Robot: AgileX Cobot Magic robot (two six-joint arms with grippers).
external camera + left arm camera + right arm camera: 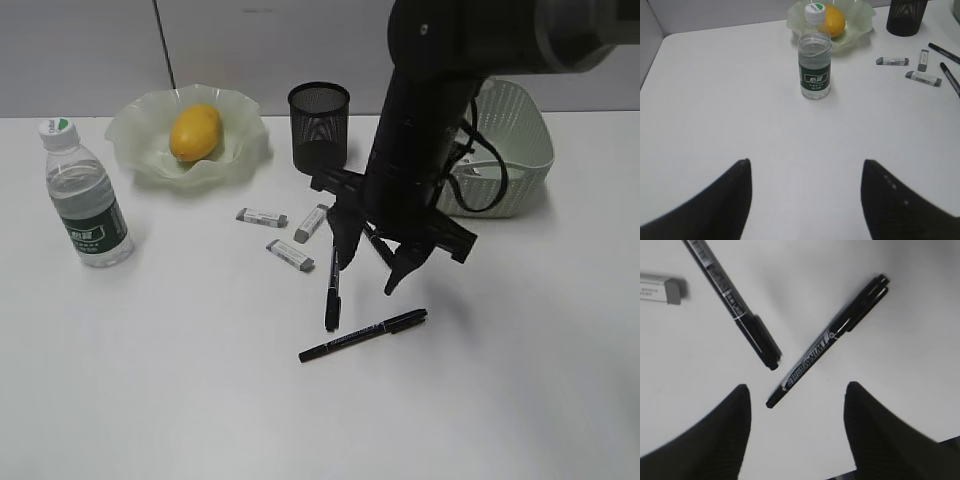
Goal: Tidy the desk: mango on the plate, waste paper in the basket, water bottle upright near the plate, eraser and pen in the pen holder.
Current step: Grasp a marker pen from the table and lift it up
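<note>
The yellow mango (pixel 195 132) lies in the wavy green plate (pixel 130 135). Left of the plate on the white desk (pixel 150 400) the water bottle (pixel 85 195) stands upright, and the left wrist view shows the bottle (pixel 815 62) too. Three erasers (pixel 290 254) and black pens (pixel 363 335) lie in front of the black mesh pen holder (pixel 320 125). My right gripper (pixel 365 272) hangs open just above the pens. One pen (pixel 832 337) has its end under the gap of the right gripper (pixel 797 387). My left gripper (pixel 806 165) is open and empty. I cannot make out the waste paper.
The green woven basket (pixel 515 150) stands at the back right, behind my right arm. A second pen (pixel 735 302) and an eraser (pixel 660 288) lie left of the pen under the gripper. The wall runs close behind the plate and the basket.
</note>
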